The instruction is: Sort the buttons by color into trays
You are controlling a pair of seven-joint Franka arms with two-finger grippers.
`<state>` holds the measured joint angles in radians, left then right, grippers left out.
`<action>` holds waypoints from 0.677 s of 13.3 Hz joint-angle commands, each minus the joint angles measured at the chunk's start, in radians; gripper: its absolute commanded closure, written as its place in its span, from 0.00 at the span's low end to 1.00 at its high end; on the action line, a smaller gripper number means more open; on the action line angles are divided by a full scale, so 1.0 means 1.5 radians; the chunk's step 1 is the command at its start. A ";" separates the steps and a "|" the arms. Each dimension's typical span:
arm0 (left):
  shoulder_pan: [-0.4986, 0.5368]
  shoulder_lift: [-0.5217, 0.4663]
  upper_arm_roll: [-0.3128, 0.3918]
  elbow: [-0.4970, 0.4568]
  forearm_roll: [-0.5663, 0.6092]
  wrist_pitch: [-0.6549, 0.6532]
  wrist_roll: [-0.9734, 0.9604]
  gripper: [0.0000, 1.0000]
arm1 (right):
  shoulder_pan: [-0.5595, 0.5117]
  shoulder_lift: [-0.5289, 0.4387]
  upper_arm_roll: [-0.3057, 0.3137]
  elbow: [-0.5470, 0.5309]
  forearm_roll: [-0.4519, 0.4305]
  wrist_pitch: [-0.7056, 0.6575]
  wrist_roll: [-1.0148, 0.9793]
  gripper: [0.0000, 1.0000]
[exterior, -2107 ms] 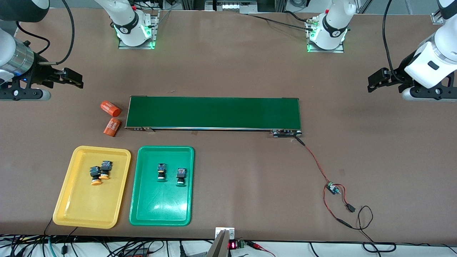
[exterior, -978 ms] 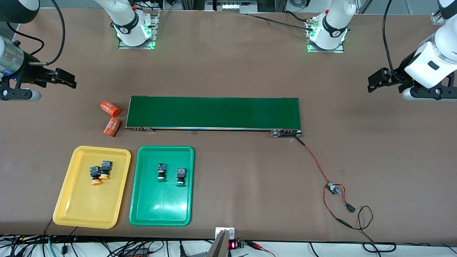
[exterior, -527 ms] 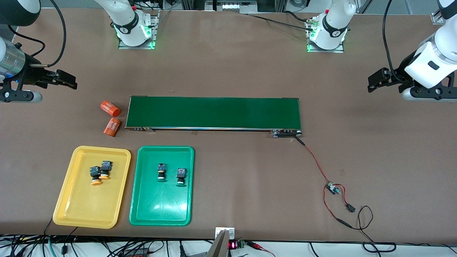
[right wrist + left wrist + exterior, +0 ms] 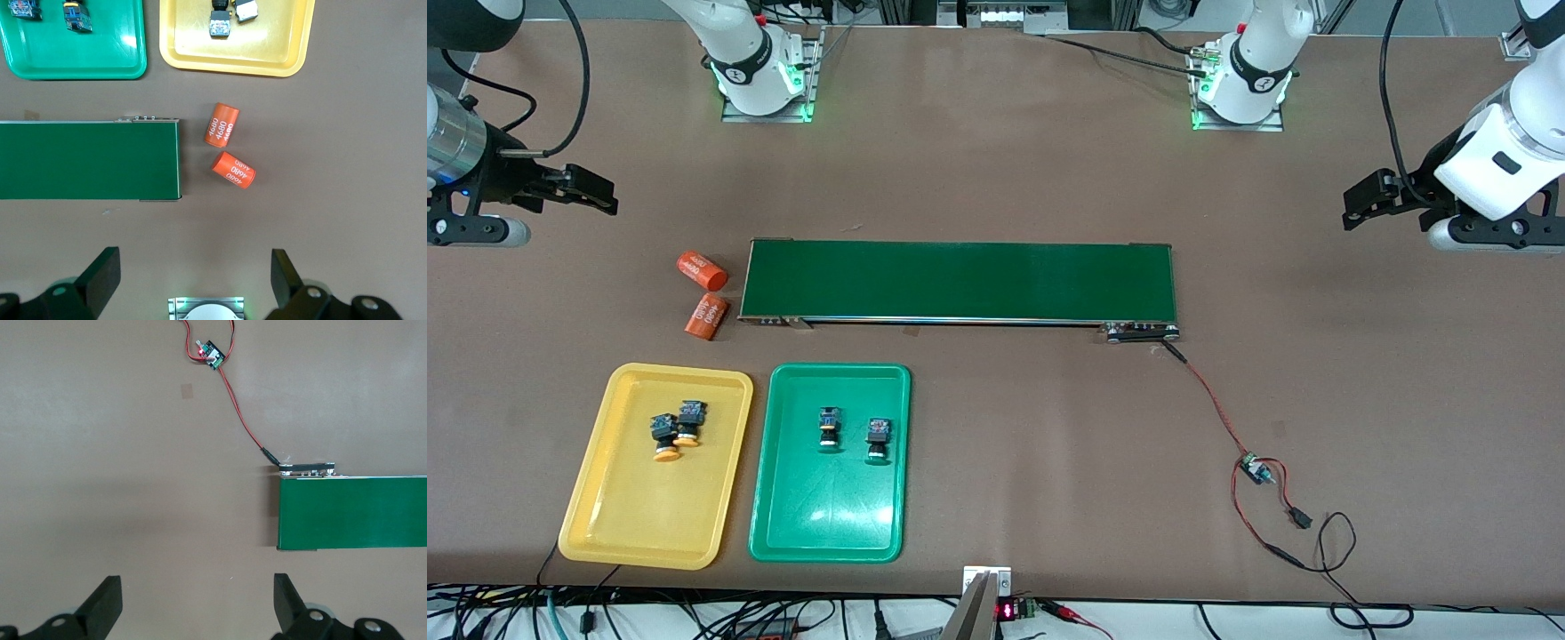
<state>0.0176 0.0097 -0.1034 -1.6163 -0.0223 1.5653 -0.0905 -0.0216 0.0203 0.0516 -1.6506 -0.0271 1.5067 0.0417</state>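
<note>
Four buttons sit sorted: two orange-capped point(image 4: 672, 433) in the yellow tray point(image 4: 605, 524), two green-capped point(image 4: 854, 433) in the green tray point(image 4: 823, 533). Left gripper point(image 4: 1368, 203) and right gripper point(image 4: 587, 194) hang wide apart, empty, over bare table (both waiting). Risk: none right now, both grippers are well clear of the trays.

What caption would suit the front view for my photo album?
Two orange-capped buttons in the yellow tray, two green-capped buttons in the green tray.

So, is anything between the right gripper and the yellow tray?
Partly: two orange cylinders lie on the table between the open right gripper and the yellow tray. Both orange buttons already sit in it.
</note>
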 commanded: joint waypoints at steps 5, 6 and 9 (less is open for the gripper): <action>0.005 0.008 0.001 0.020 -0.020 -0.016 0.016 0.00 | 0.003 0.005 0.001 -0.001 0.017 0.039 0.022 0.00; 0.005 0.008 0.001 0.020 -0.020 -0.016 0.016 0.00 | 0.003 0.007 0.001 -0.001 0.025 0.040 0.022 0.00; 0.005 0.008 0.001 0.020 -0.020 -0.016 0.016 0.00 | 0.002 0.008 0.001 -0.001 0.029 0.041 0.022 0.00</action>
<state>0.0176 0.0097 -0.1034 -1.6163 -0.0223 1.5653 -0.0905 -0.0208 0.0365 0.0525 -1.6507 -0.0017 1.5612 0.0588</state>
